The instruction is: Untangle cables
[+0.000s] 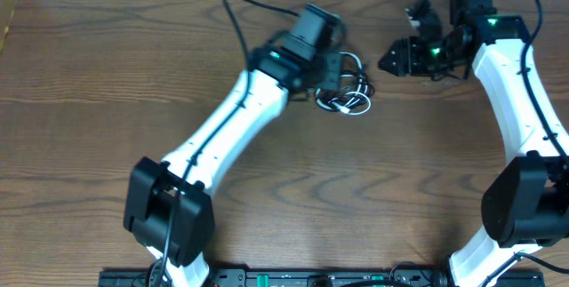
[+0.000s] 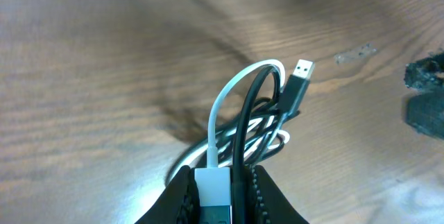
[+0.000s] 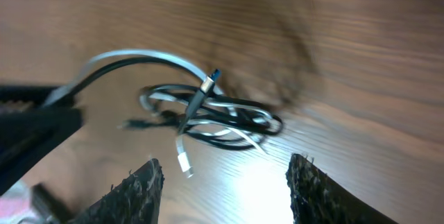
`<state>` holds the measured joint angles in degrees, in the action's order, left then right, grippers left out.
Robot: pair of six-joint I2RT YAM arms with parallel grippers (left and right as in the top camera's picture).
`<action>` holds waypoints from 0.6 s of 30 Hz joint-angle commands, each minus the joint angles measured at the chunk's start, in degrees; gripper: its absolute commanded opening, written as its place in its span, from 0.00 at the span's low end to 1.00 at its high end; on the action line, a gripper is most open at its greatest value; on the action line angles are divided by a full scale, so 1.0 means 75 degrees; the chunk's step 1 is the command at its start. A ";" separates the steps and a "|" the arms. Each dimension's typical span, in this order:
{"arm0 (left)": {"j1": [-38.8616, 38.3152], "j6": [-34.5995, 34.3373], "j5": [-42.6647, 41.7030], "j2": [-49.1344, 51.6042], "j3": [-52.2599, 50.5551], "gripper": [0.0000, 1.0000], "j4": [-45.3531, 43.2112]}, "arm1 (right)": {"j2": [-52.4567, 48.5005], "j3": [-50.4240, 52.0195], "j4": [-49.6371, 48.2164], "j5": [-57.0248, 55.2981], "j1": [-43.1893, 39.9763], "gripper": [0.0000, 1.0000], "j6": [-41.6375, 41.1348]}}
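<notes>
Cables hang above the wood-grain table [image 1: 107, 74] at upper centre of the overhead frame. Left gripper [image 2: 225, 186] is clamped on the white cable [image 2: 216, 109] at its plug, with the black cable [image 2: 241, 116] pinched alongside; both loop up out of the jaws. Right gripper [image 3: 223, 172] stands spread and empty, near the cables on their right side. In the right wrist frame the tangle's long axis runs left to right, directly ahead of the spread fingers. Judgement: the right arm is placed to take a free loop.
</notes>
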<state>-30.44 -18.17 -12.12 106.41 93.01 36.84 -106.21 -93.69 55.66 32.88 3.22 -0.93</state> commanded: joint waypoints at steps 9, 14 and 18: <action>0.1037 0.1314 -0.2792 -0.0108 0.0017 0.08 0.0356 | 0.0114 -0.0029 -0.0370 -0.0143 0.0775 0.53 -0.0443; 0.1058 0.1486 -0.2783 -0.0903 0.0017 0.08 -0.0038 | 0.0111 -0.0029 -0.0574 -0.0114 0.0816 0.53 -0.0437; 0.1116 0.1478 -0.2780 -0.1655 0.0017 0.08 -0.0481 | 0.0111 -0.0029 -0.0799 0.0487 0.0822 0.53 -0.0114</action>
<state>-22.55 -8.82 -30.74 100.09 92.66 34.72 -106.24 -93.69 50.24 33.10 9.17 -3.31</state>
